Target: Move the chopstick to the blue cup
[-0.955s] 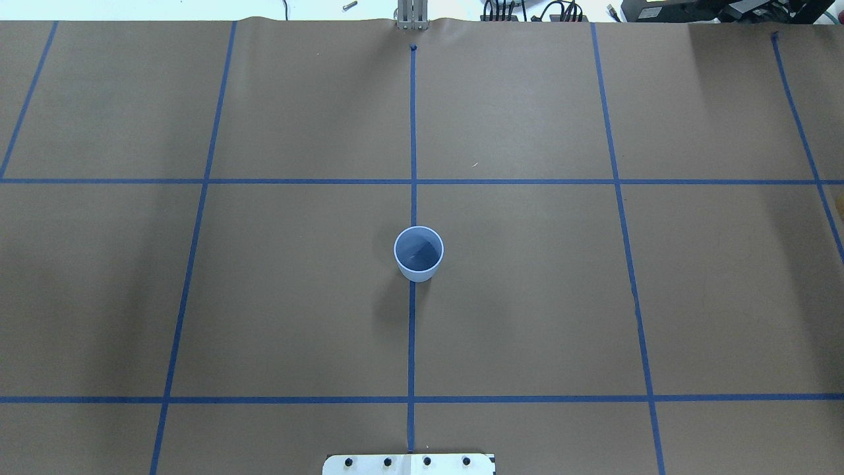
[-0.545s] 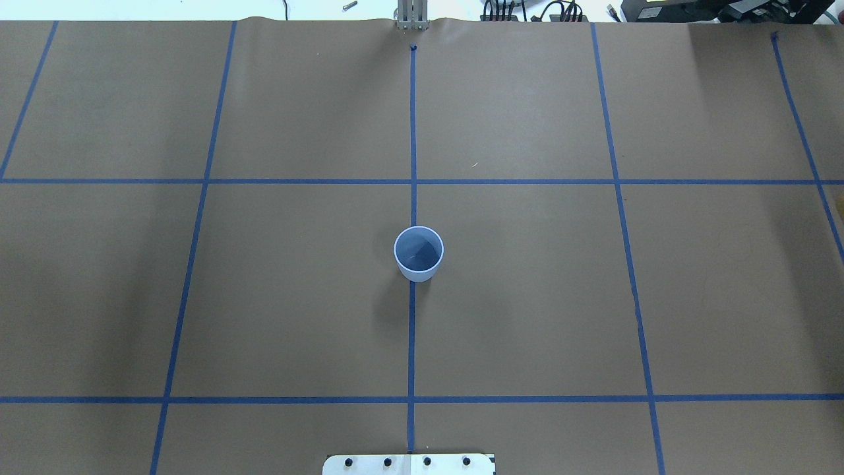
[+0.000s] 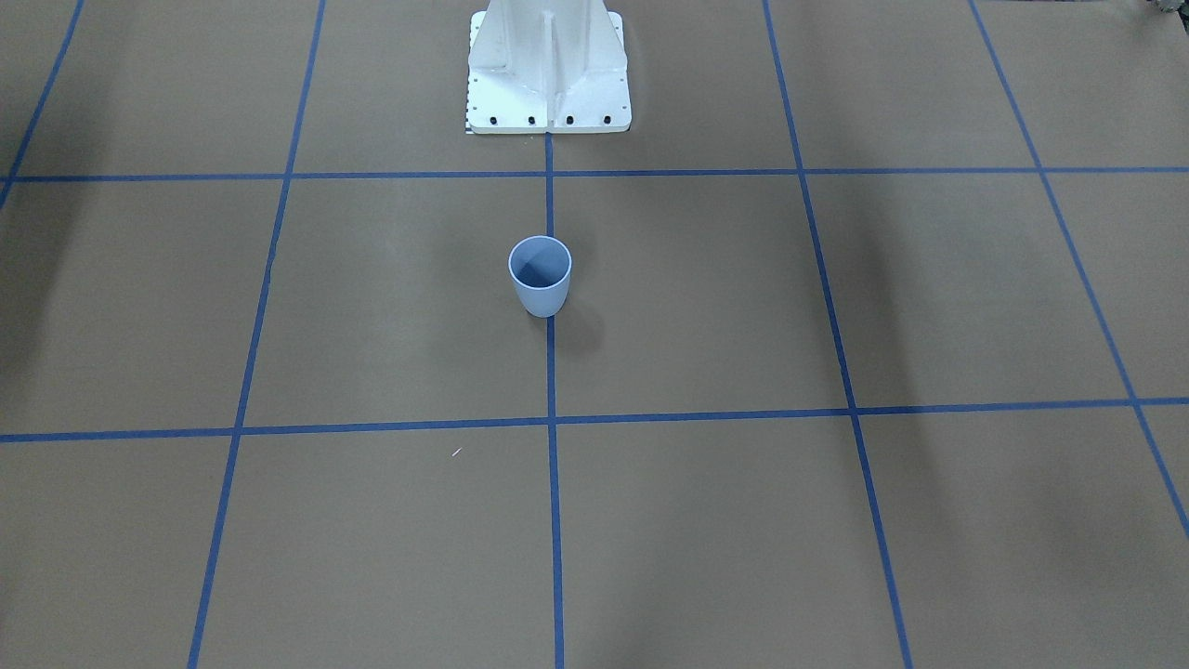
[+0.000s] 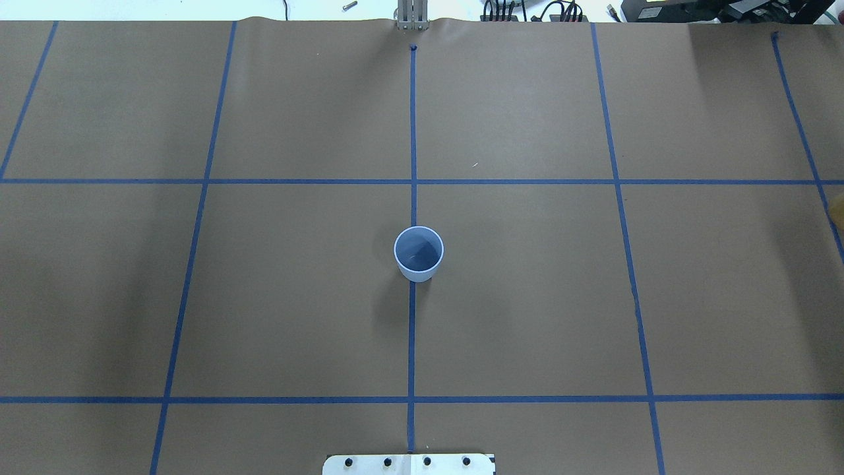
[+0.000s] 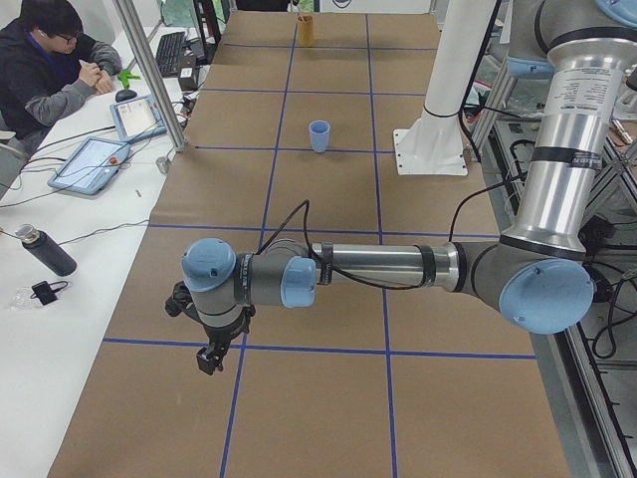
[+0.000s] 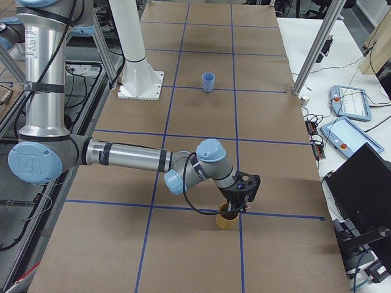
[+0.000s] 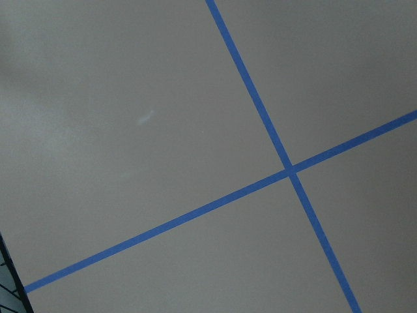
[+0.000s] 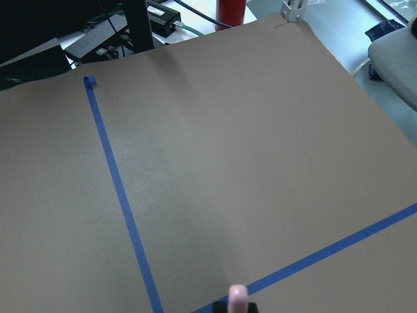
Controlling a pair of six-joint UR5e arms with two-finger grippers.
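Front-facing: the small light-blue plastic cup [image 3: 540, 276] stands upright on the brown paper-covered table [image 3: 743, 520], on the centre tape line, at 6 o'clock from the white robot pedestal [image 3: 548, 84].

Overhead: the cup [image 4: 419, 254] sits mid-frame.

Left side: the left gripper [image 5: 206, 363] hangs over the table at 7 o'clock; its grip cannot be told.

Right side: the right gripper [image 6: 232, 210] is right over a squat orange cup [image 6: 227, 222], at 6 o'clock from the blue cup [image 6: 208, 82]; it has closed on something.

Left wrist: blue tape lines [image 7: 290, 171] cross.

Right wrist: a pale pink chopstick tip [image 8: 238, 295] shows at 6 o'clock.
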